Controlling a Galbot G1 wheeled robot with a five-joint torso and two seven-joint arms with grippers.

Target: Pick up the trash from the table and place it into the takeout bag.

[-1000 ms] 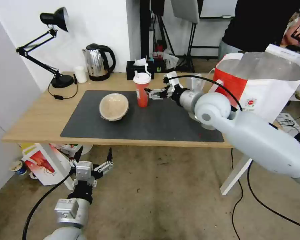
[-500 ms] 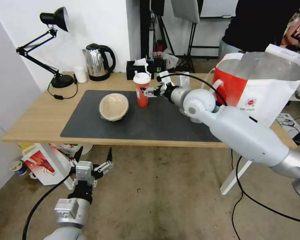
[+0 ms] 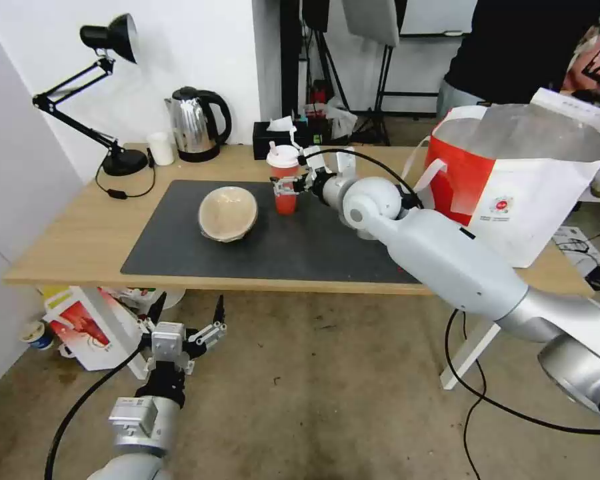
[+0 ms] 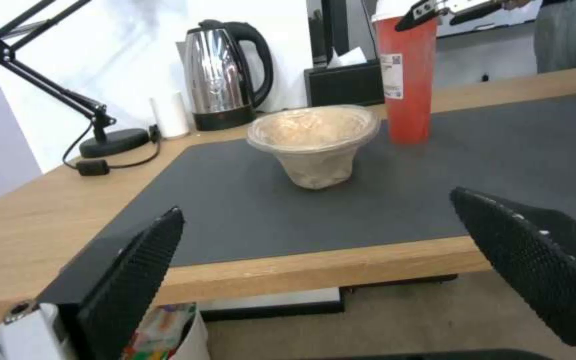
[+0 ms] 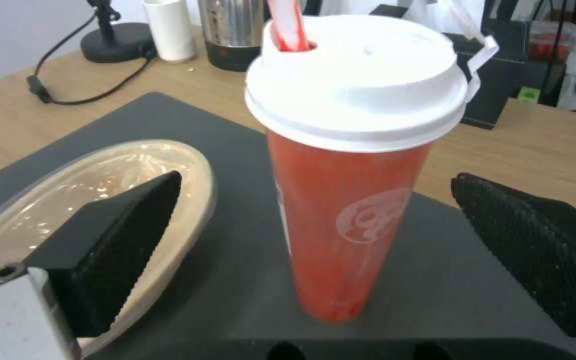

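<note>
Table (image 3: pixel 80 240) of light wood carries a grey mat (image 3: pixel 300 247), right tool (image 3: pixel 288 186) spread around the red cup (image 3: pixel 285 183).

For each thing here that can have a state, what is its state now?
Red cup: upright on the mat, lid on, between open fingers, not gripped.
Tan bowl: upright on the mat, empty.
Takeout bag: upright, open.
Right gripper: open, at the cup.
Left gripper: open, in front of the table edge.
Kettle: lid closed.
</note>
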